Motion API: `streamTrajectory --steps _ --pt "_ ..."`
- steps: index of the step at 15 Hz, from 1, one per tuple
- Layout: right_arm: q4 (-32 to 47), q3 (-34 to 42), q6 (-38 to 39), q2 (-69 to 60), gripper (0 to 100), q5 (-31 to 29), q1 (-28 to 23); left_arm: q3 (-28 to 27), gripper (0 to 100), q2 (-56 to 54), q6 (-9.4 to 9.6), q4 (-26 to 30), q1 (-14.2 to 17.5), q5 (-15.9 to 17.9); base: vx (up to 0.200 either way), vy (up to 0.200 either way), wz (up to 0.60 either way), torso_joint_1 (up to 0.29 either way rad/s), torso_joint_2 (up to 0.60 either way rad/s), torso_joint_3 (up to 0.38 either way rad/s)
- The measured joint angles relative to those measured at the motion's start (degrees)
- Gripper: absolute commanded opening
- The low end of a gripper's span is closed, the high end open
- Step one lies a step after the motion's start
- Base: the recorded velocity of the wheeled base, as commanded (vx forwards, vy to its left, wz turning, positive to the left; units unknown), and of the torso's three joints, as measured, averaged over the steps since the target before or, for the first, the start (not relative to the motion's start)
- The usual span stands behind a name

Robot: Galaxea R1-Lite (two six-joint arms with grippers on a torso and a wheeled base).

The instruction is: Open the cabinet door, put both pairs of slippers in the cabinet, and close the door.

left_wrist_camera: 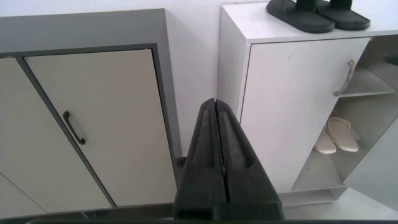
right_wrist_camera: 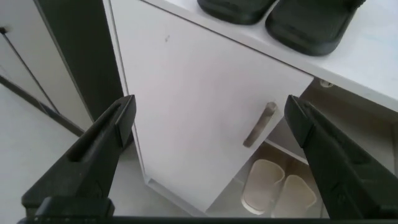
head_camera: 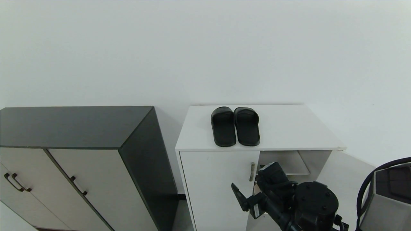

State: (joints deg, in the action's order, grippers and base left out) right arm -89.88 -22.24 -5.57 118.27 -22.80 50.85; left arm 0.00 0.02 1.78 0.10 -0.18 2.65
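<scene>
Head view: black slippers [head_camera: 235, 126] sit atop the white cabinet [head_camera: 289, 128]. The right gripper [right_wrist_camera: 210, 106], spread wide, should grasp the cabinet's door handle next. The left gripper [left_wrist_camera: 216, 107] is pressed together.

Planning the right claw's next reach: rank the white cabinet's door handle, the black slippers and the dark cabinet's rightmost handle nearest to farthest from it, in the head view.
1. White cabinet's door handle: just beside the right claw.
2. Black slippers: above, on the cabinet top.
3. Dark cabinet's rightmost handle: far off to the robot's left.

Left hand [left_wrist_camera: 215, 107] pressed closed — white slippers [left_wrist_camera: 336, 134] inside white cabinet [left_wrist_camera: 292, 106] (one side open), black slippers [left_wrist_camera: 318, 14] on top.
</scene>
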Motion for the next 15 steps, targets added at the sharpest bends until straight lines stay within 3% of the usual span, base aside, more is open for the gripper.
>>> streamTrajectory --steps 2,3,7,9,15 --pt "1.5 -2.6 -0.2 0.2 100 -1.4 -0.1 0.0 0 0.0 -0.09 0.0 0.0 0.0 0.0 0.0 0.0 0.0 0.0 0.0" --pt "6.4 -5.4 0.0 0.1 100 -3.1 -0.2 0.0 0 0.0 -0.09 0.0 0.0 0.0 0.0 0.0 0.0 0.0 0.0 0.0" --pt "35.4 -22.3 8.7 -1.9 100 -12.0 -0.2 0.0 0 0.0 0.05 0.0 0.0 0.1 0.0 0.0 0.0 0.0 0.0 0.0" --pt "45.3 -29.6 13.1 -3.1 100 -17.1 0.0 0.0 0 0.0 0.45 0.0 0.0 0.1 0.0 0.0 0.0 0.0 0.0 0.0" --pt "45.8 -34.2 14.2 -3.8 100 -17.5 -0.1 0.0 0 0.0 0.43 0.0 0.0 0.2 0.033 0.0 0.0 0.0 0.0 0.0"
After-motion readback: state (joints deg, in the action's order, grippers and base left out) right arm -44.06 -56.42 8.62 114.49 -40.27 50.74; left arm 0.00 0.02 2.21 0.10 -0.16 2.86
